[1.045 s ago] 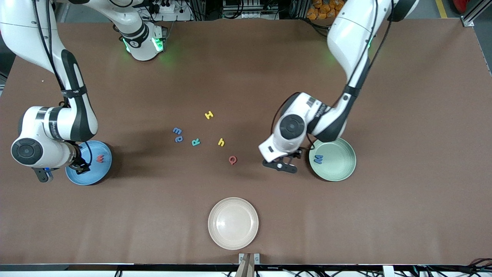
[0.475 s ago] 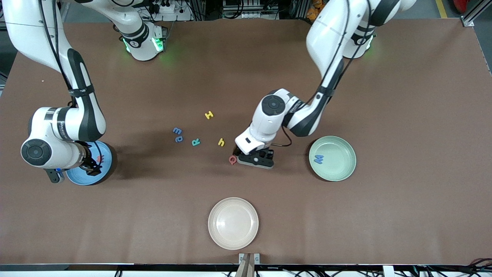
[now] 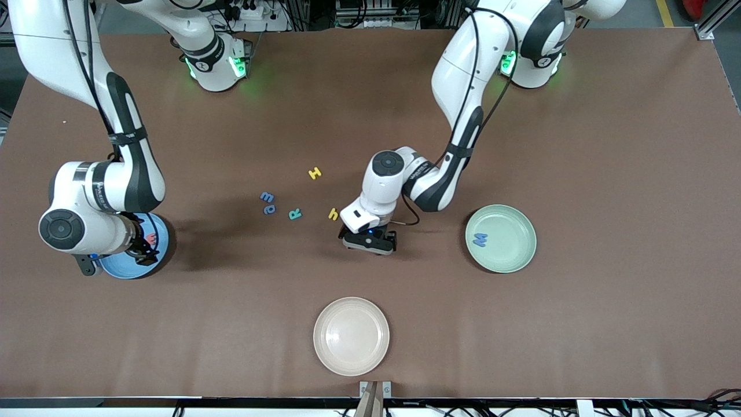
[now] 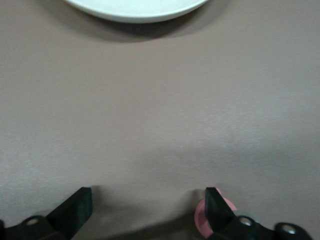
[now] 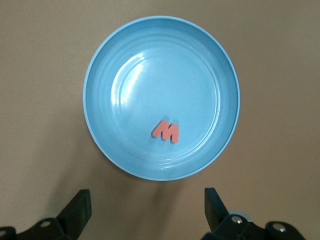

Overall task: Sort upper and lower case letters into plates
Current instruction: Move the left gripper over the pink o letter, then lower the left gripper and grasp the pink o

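Letters lie scattered on the brown table (image 3: 608,174) between the two arms: a yellow H (image 3: 315,172), a blue m (image 3: 267,197) with a blue a (image 3: 270,209) just beside it, a teal R (image 3: 295,214) and a yellow h (image 3: 333,214). The left gripper (image 3: 369,240) is low over the middle of the table with its fingers (image 4: 76,210) spread wide and holding nothing; a pink letter (image 4: 201,220) lies against one finger in the left wrist view, and its shape cannot be made out there. The mint green plate (image 3: 512,255) sits toward the left arm's end of the table and holds a blue letter M (image 3: 480,238). The sky blue plate (image 5: 100,85) sits toward the right arm's end and holds a red letter M (image 5: 166,131). The right gripper (image 3: 139,250) is above this plate, fingers spread apart and empty. A cream-white plate (image 3: 327,353) lies nearest the front camera, well apart from the others.
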